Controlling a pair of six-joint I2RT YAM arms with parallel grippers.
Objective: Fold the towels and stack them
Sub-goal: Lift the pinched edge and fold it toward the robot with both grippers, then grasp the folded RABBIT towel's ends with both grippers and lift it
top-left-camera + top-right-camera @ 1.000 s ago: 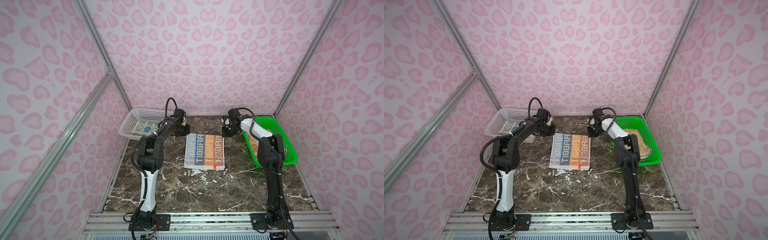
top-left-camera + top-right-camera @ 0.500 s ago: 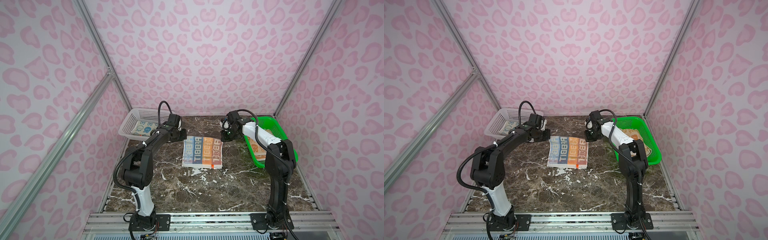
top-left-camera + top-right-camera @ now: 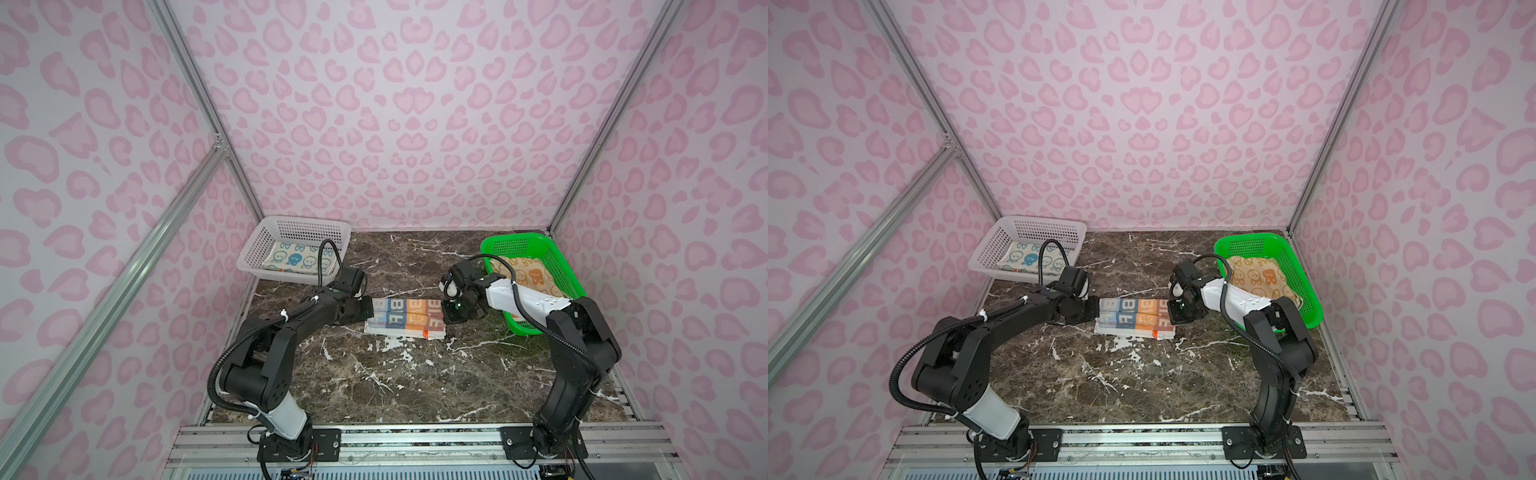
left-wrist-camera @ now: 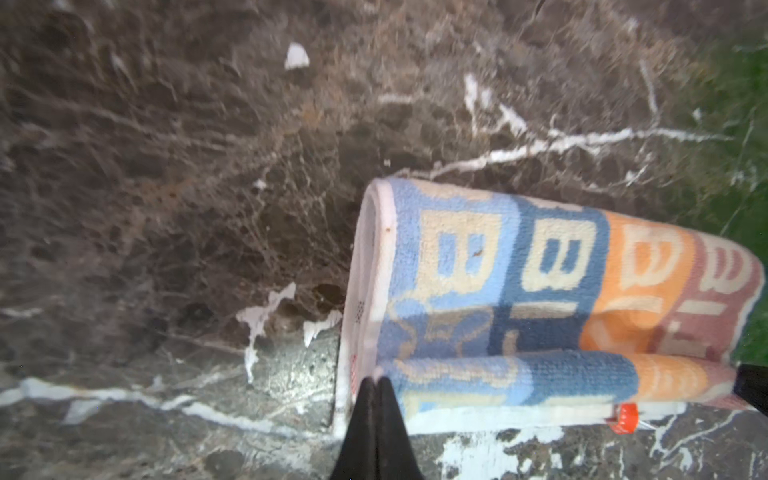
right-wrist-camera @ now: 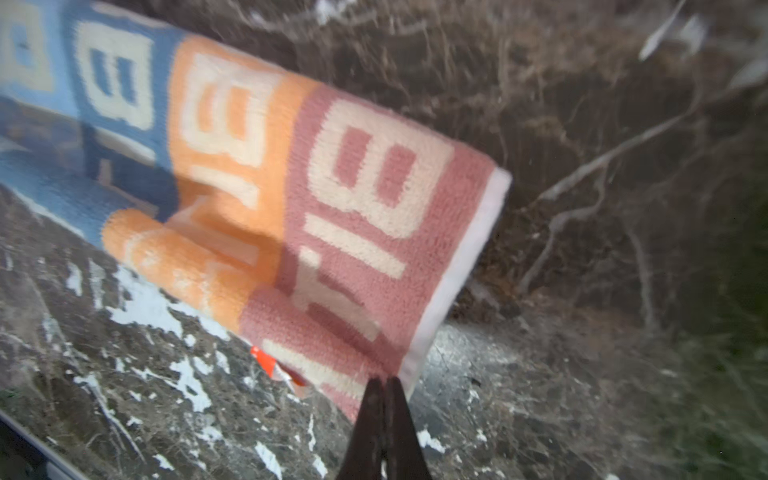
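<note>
Beside green basket (image 3: pixel 563 270), block towel (image 3: pixel 405 318) runs lengthwise from left gripper (image 4: pixel 376 380) to right gripper (image 5: pixel 384 380), each pinching an end corner.

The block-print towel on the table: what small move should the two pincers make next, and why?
Probably lower both held corners onto the near edge. The left pincer and right pincer are shut on the block-print towel, whose folded-over layer arches above the lower one.

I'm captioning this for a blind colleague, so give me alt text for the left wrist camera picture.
The left gripper, shut, pinches the white-hemmed corner of a folded terry towel with blue, orange and pink letter blocks, lying on a dark brown, white-veined marble tabletop. A small orange tag shows at its edge.
</note>
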